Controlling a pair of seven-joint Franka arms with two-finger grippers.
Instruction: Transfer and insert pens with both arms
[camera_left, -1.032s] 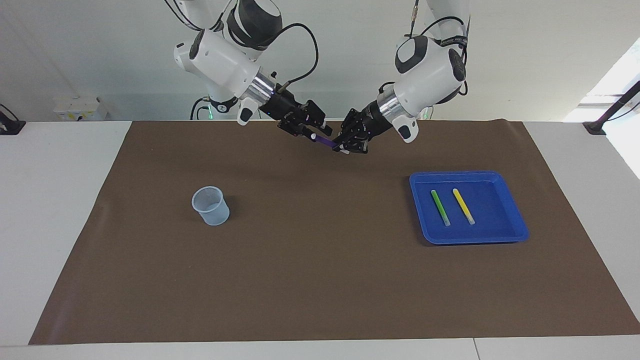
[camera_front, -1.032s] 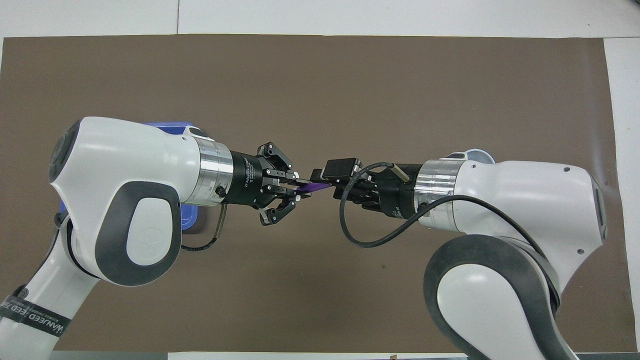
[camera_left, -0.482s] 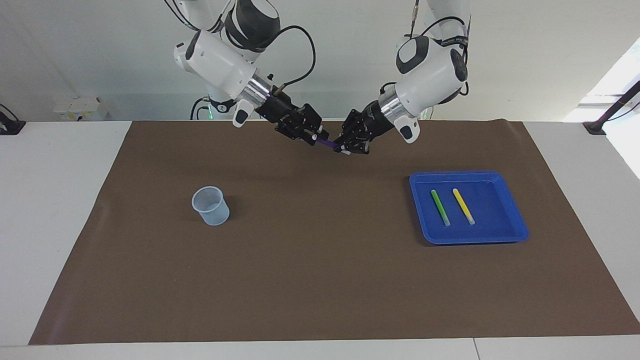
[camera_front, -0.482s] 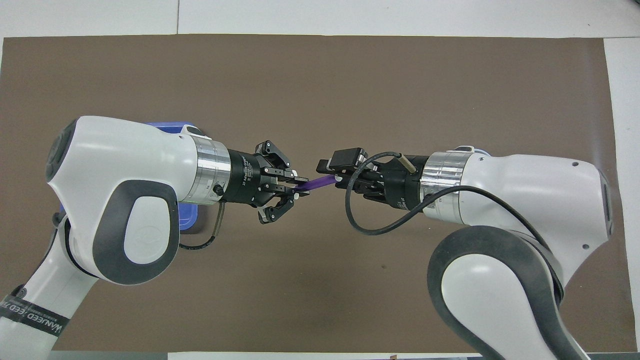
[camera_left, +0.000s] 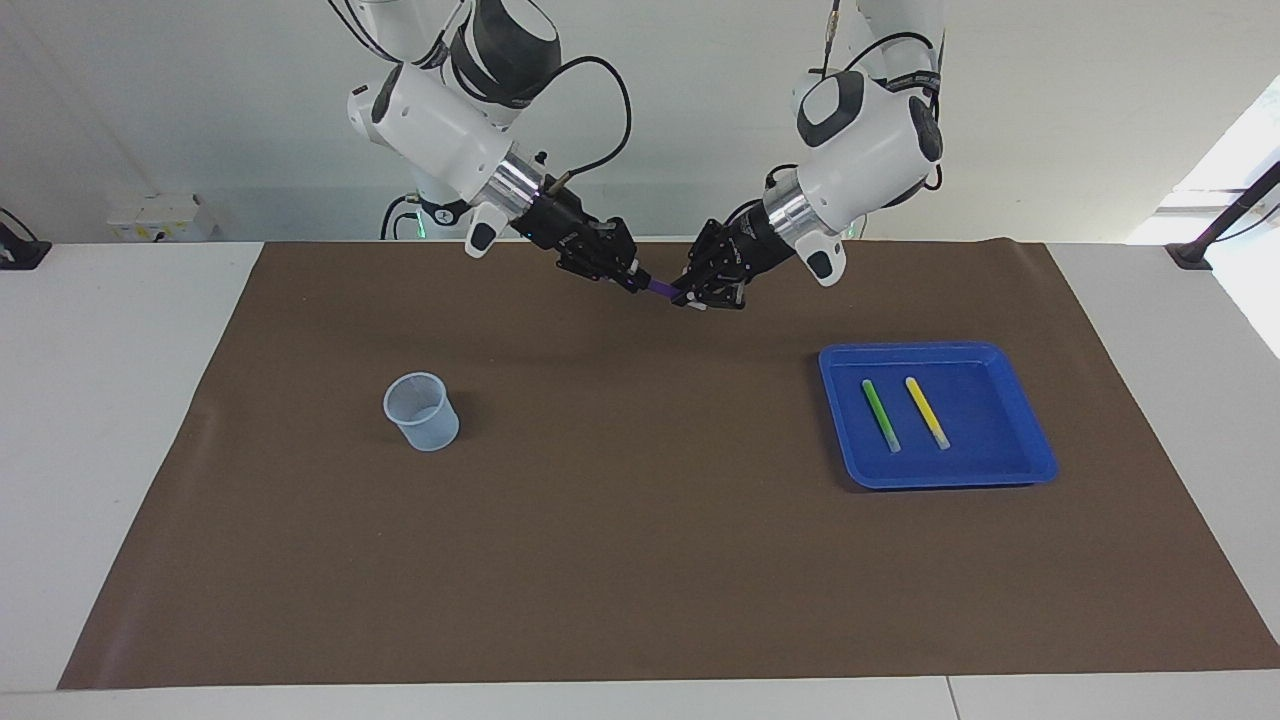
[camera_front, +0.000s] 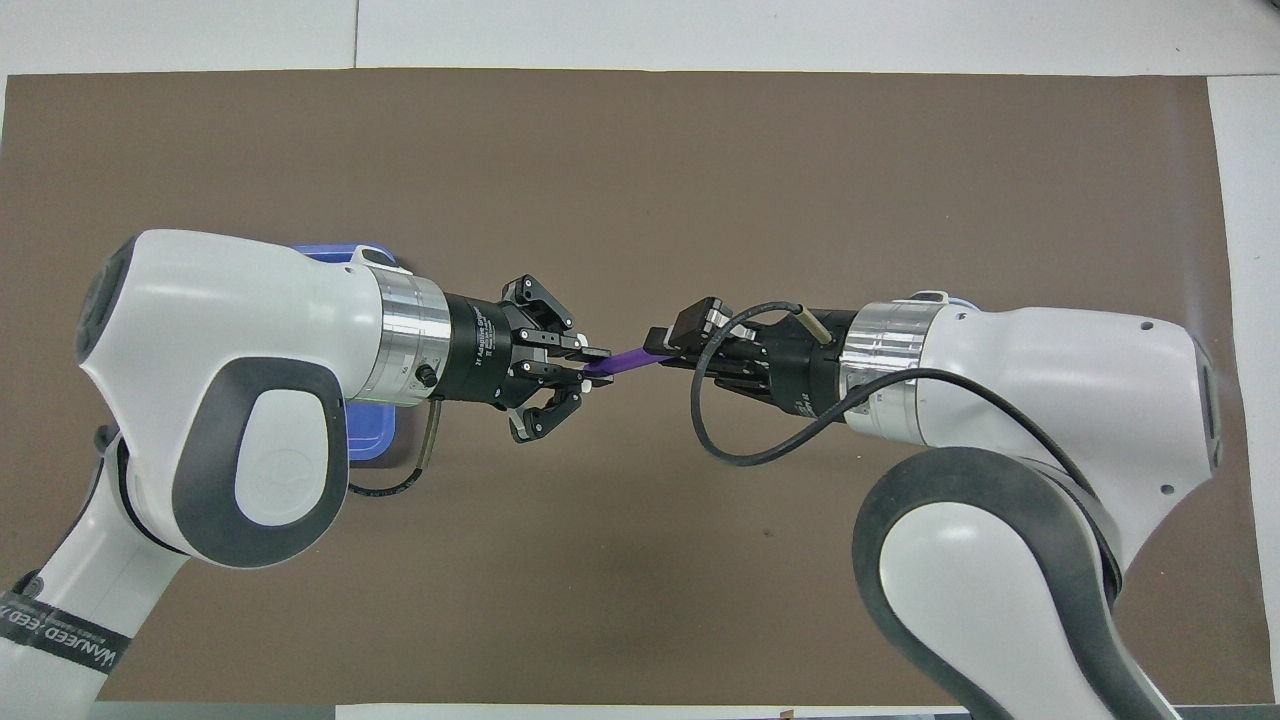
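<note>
Facing view. Both arms meet in the air above the brown mat (camera_left: 640, 560), over the middle of it. The left gripper (camera_left: 690, 296) has its jaws pressed together on one end of the purple pen (camera_left: 661, 288); the right gripper (camera_left: 632, 278) has its jaws pinched on the other end, so the pen bridges the two, tilted, clear of the mat. Toward the left arm's end of the worktop (camera_left: 100, 400) lies a blue tray (camera_left: 1000, 465); in it rest the green pen (camera_left: 880, 415) and the yellow pen (camera_left: 927, 411), side by side, apart, each with its pale end pointing away from the robots. Toward the right arm's end stands a pale translucent cup (camera_left: 421, 410), upright, with nothing seen inside it

Overhead view. The left gripper (camera_front: 590, 368) enters from the bottom left, the right gripper (camera_front: 668, 352) from the bottom right; the purple pen (camera_front: 625, 361) spans the short gap between them, each end clamped by shut jaws. The left arm covers most of the blue tray (camera_front: 335, 255); its contents are hidden here. Only a sliver of the cup (camera_front: 945, 300) shows above the right arm's wrist
</note>
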